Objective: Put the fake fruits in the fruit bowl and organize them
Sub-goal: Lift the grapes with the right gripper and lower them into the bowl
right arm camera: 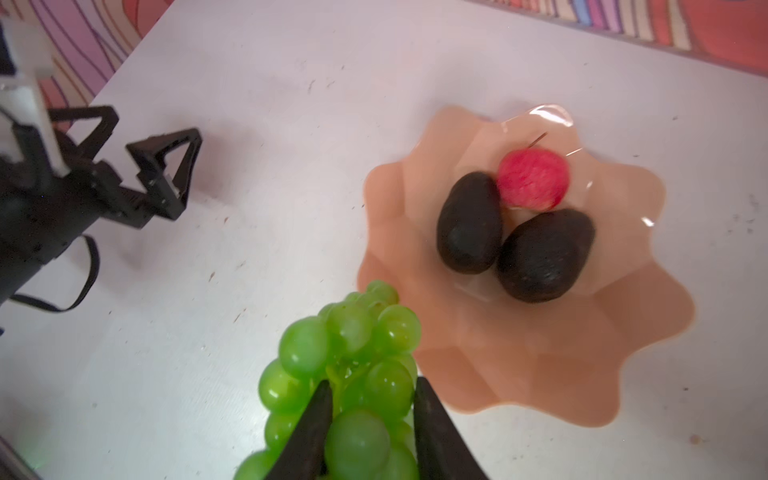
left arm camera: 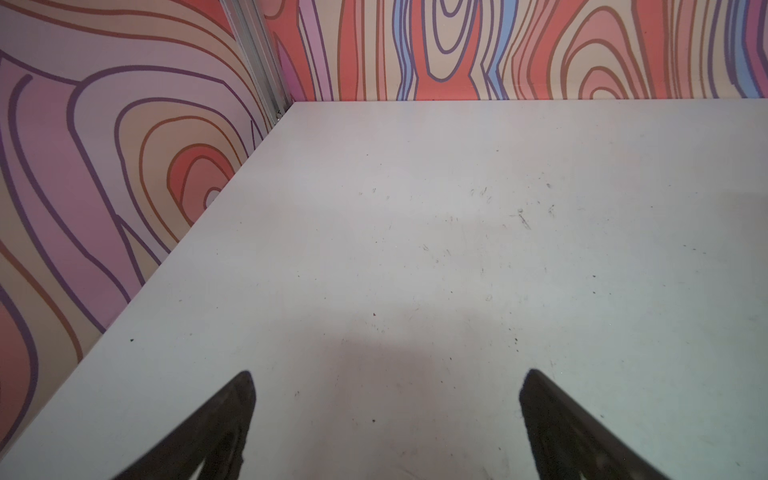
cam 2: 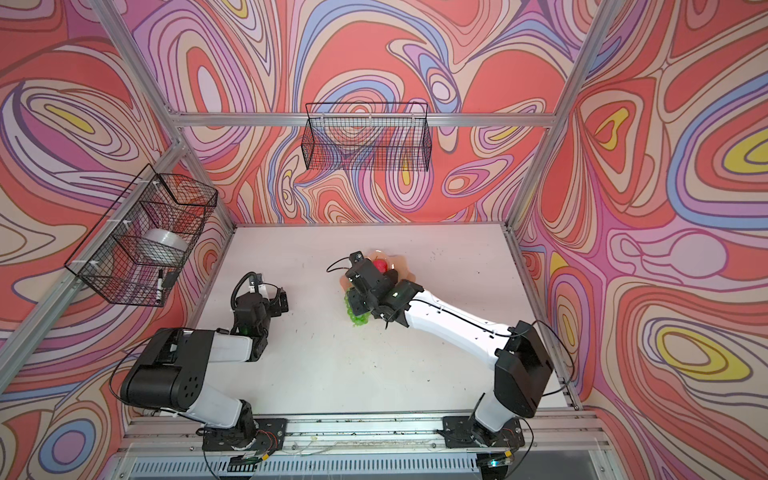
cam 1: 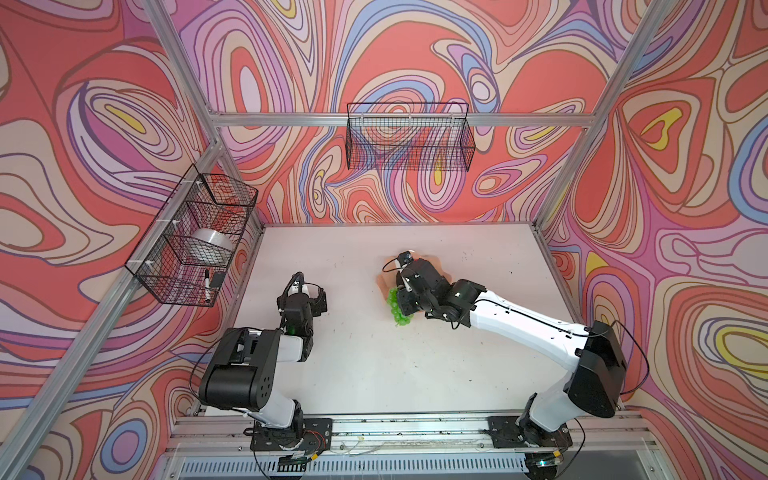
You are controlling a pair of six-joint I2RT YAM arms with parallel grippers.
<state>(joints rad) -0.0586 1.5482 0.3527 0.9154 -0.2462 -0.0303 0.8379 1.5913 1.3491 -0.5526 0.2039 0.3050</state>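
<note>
Two arms rise from the desk's near edge, one toward each end. Left gripper (left arm camera: 386, 374) hovers over the left half of the desk (left arm camera: 457, 208), jaws wide apart with nothing between them. Right gripper (right arm camera: 370, 386) is out toward the middle, pinched narrow on one bunch of grapes (right arm camera: 353, 332), its two fingers pushed in among the berries. The grapes sit just outside the near rim of the bowl (right arm camera: 540, 374), and in the right wrist view they overlap that rim. Whether they touch the desk I cannot tell.

One bowl stands a little beyond the desk's centre. Three fruits lie in it: two avocados (right arm camera: 469, 224) (right arm camera: 544, 255) side by side and touching, and one apple (right arm camera: 533, 178) against them on the bowl's far side.

Farther off, two baskets hang on the walls. One (cam 1: 195, 237) is on the left wall, with a pale roll (cam 1: 210, 249) in its middle compartment and a marker (cam 1: 206, 284) in its nearest. The other (cam 1: 409, 137) is on the back wall.
</note>
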